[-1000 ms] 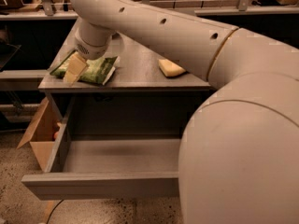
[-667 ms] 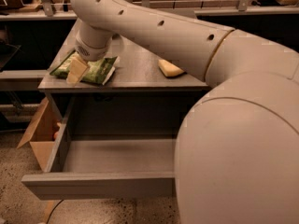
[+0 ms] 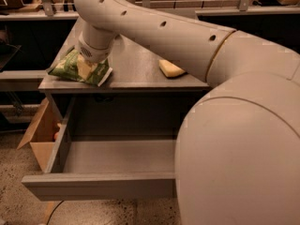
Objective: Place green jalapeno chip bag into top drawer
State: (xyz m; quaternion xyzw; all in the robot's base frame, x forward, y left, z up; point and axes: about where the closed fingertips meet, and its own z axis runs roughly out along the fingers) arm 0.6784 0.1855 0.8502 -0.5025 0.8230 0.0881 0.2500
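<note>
The gripper [image 3: 90, 62] sits on top of the bag [image 3: 69, 67] at the counter's [image 3: 136, 71] near left corner; whether it is clenched or released cannot be told. The bag's near edge lies almost at the counter's front lip. Directly below, the drawer [image 3: 98, 186] stands pulled out, its grey floor open from above. A sponge [image 3: 171, 69] lies to the right, well apart. A box [image 3: 40, 135] stands just left of the drawer; the arm [image 3: 234, 139] fills the near right
</note>
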